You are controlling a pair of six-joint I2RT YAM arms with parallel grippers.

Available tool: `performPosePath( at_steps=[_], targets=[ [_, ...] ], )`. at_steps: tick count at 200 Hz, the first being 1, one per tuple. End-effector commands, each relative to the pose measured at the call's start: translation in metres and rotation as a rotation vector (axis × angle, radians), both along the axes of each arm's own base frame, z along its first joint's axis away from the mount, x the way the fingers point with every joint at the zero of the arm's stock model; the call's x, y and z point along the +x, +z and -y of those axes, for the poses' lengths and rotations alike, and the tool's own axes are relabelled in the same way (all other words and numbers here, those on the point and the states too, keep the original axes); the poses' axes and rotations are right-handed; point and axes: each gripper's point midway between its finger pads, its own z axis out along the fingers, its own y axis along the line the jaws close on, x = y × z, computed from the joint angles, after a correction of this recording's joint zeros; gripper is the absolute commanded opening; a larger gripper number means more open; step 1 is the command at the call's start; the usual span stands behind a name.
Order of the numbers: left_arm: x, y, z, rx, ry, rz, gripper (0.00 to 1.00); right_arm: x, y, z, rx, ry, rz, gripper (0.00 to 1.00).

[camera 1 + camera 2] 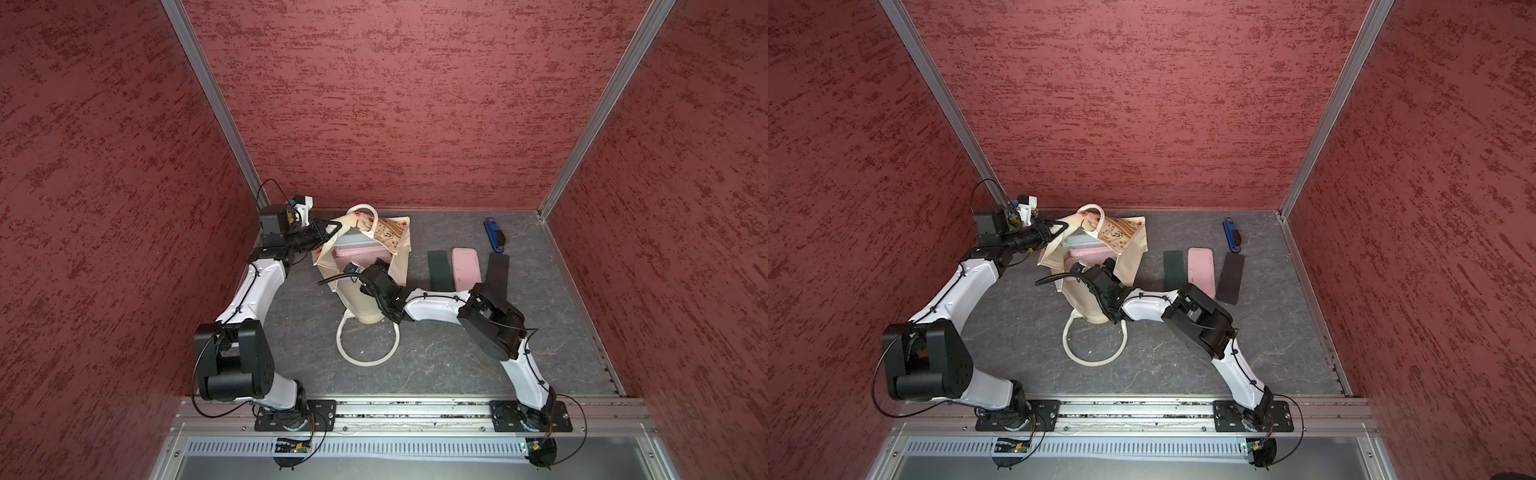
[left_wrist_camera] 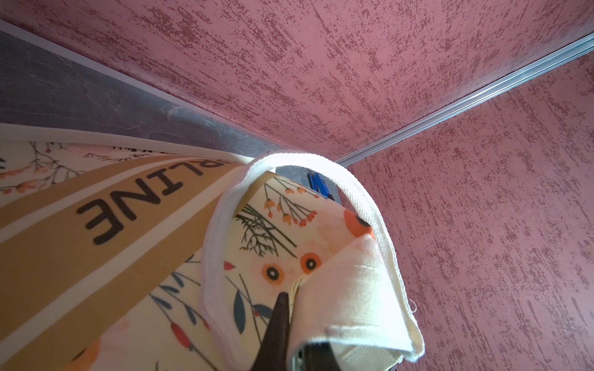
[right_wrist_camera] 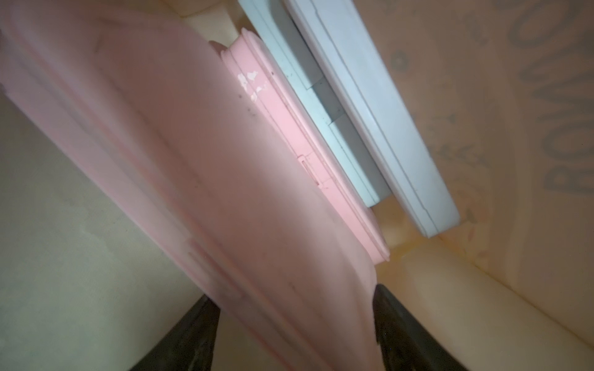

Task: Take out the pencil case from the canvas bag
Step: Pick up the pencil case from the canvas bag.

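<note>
Inside the canvas bag [image 1: 349, 303] we see the pink pencil case [image 1: 359, 251]; the left gripper [image 1: 330, 227] is clamped on the bag's rim. The jaws of the right gripper [image 3: 291, 292] flank the case; we cannot tell whether they grip it.

near pink pencil case [image 3: 225, 192] blurred, ends past the view's edges
</note>
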Motion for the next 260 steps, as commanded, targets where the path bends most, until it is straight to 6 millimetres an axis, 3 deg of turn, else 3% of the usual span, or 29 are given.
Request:
performPosePath(
  at_steps=[1,112,183,230,260],
  targets=[
    [0.001,-0.006,0.000,-0.014,0.007,-0.034,0.03,0.006,0.045,-0.001,0.118,-0.011,0.071,0.74],
    [0.001,-0.005,0.000,-0.018,0.002,-0.032,0.03,0.019,0.016,-0.013,0.061,0.052,0.004,0.75],
    [0.001,-0.006,0.001,-0.020,0.002,-0.036,0.03,0.027,-0.022,-0.030,-0.005,0.105,-0.087,0.76],
    [0.001,-0.006,0.001,-0.025,0.001,-0.039,0.03,0.033,-0.018,-0.030,0.003,0.091,-0.070,0.69],
    [0.001,-0.005,0.001,-0.026,0.002,-0.038,0.03,0.029,-0.006,-0.030,0.025,0.103,-0.058,0.55]
  ],
)
